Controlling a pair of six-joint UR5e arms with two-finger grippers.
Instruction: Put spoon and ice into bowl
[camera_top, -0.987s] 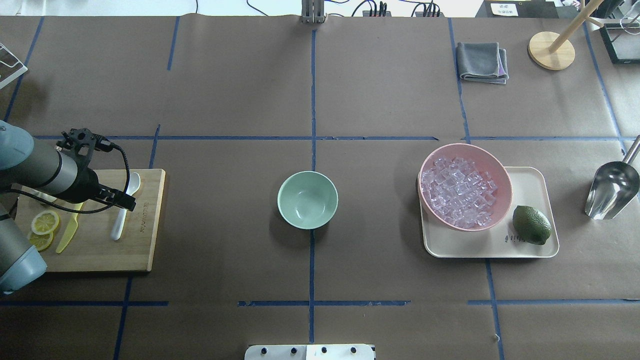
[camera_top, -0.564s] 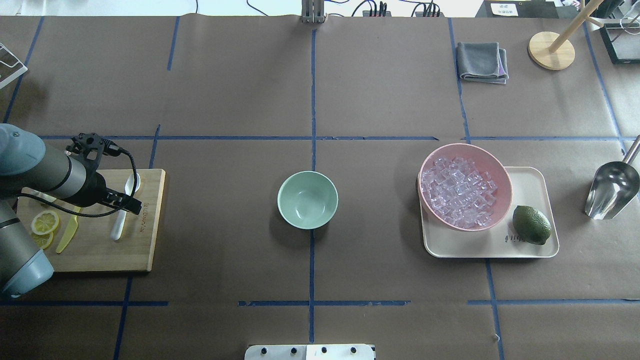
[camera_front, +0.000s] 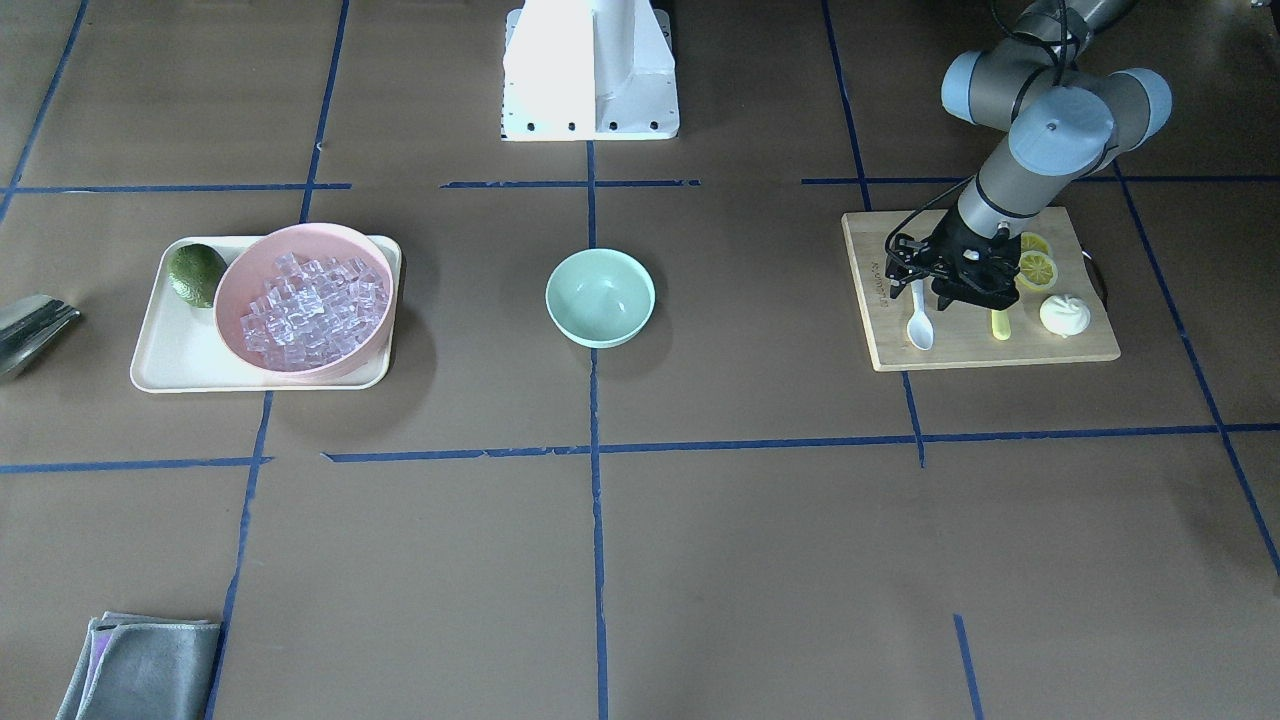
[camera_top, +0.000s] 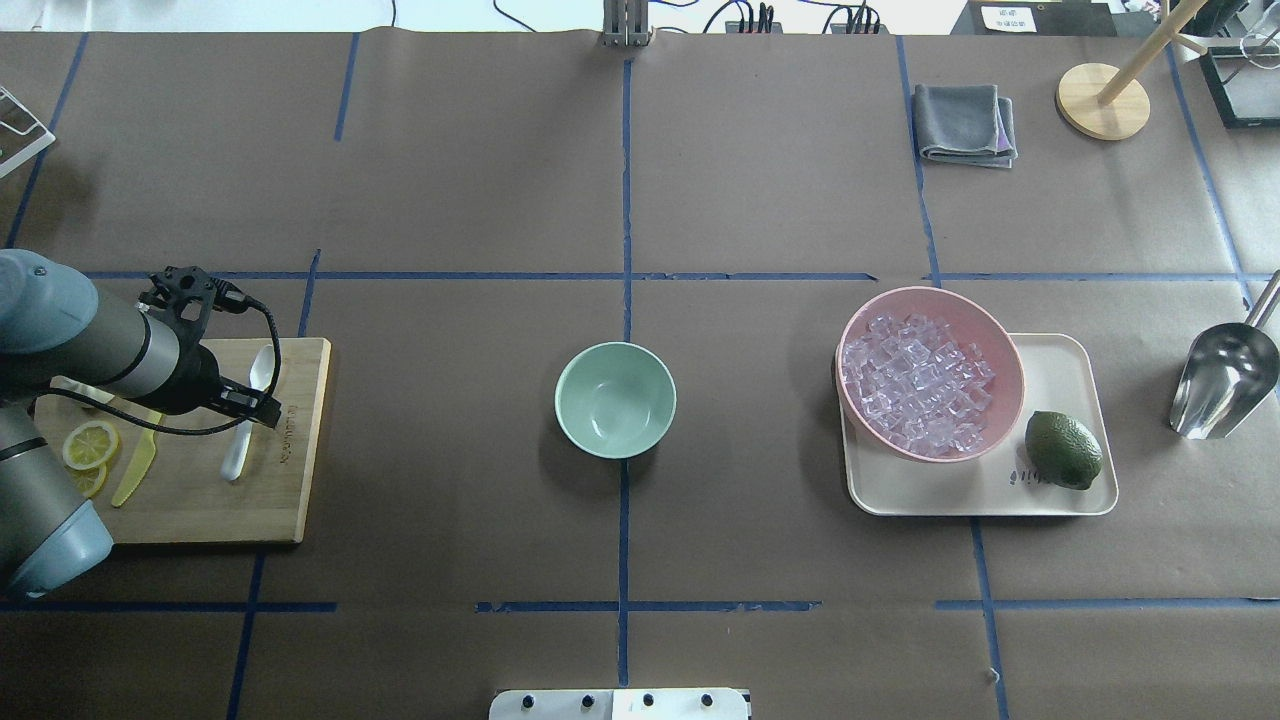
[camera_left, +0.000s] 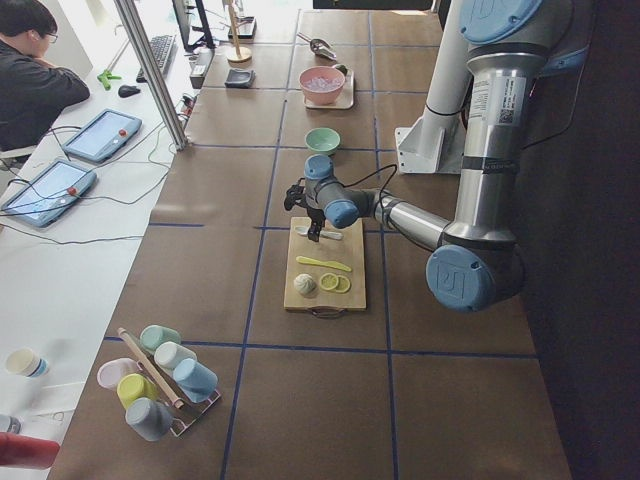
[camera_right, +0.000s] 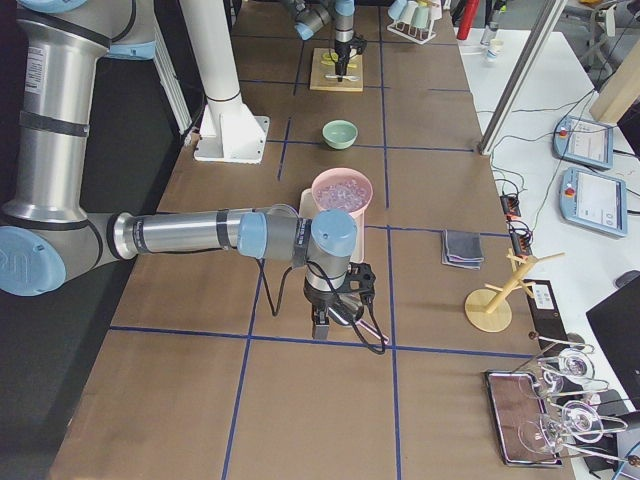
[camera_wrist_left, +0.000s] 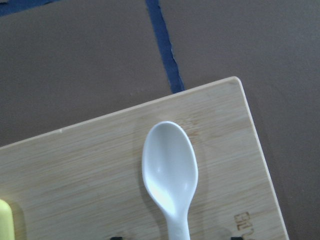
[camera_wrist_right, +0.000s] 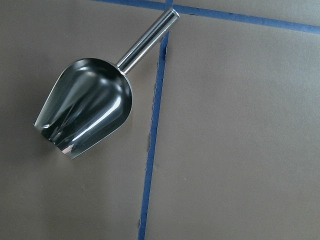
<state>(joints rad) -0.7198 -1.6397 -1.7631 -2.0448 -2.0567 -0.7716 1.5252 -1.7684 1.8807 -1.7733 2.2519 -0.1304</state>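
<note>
The white spoon (camera_top: 240, 440) lies on the wooden cutting board (camera_top: 290, 480) at the left, scoop pointing away from the robot; it also shows in the front view (camera_front: 920, 325) and the left wrist view (camera_wrist_left: 170, 170). My left gripper (camera_top: 248, 405) is open and hangs low over the spoon's handle, with a fingertip on each side. The mint-green bowl (camera_top: 615, 398) stands empty at the table's centre. The ice (camera_top: 915, 385) fills the pink bowl (camera_top: 1000, 345) on the right. My right gripper (camera_right: 320, 325) hangs above a metal scoop (camera_wrist_right: 85, 112); I cannot tell if it is open.
A yellow knife (camera_top: 135, 465), lemon slices (camera_top: 88, 445) and a white ball (camera_front: 1063, 315) share the board. A lime (camera_top: 1063, 450) sits on the cream tray (camera_top: 1060, 360). A grey cloth (camera_top: 965, 123) and a wooden stand (camera_top: 1102, 100) are at the far right.
My left arm has shifted slightly to the right over the spoon. The spoon, the bowls and the ice have not moved.
</note>
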